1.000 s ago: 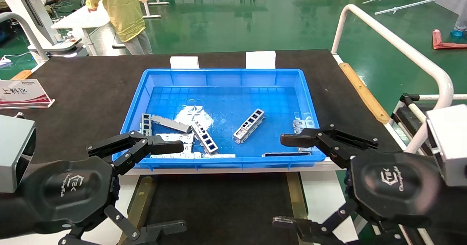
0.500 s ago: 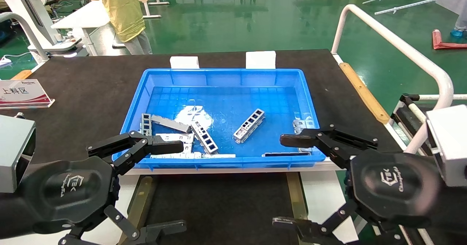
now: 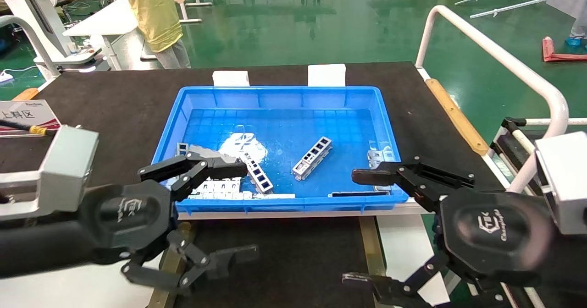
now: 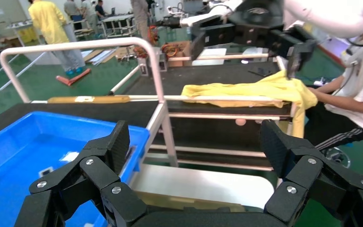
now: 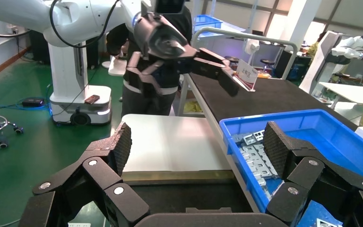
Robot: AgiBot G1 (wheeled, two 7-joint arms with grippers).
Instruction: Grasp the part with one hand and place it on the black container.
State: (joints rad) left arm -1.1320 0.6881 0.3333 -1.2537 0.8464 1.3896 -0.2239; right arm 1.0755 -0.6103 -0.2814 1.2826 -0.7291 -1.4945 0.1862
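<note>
Left hand [image 3: 224, 211] spread wide and empty at lower left of the frame, upper finger over the near-left corner of the blue bin [image 3: 284, 92]. Right hand [image 3: 362, 228] likewise wide open, holding nothing, parked at lower right by the bin's near-right corner. Part [image 3: 312, 157] lying alone mid-frame on the bin floor, apart from both hands. Black container [image 3: 279, 257] at bottom centre, bare. Probably the approach step; next, reaching farther in, lowering and closing across the part's narrow width.
</note>
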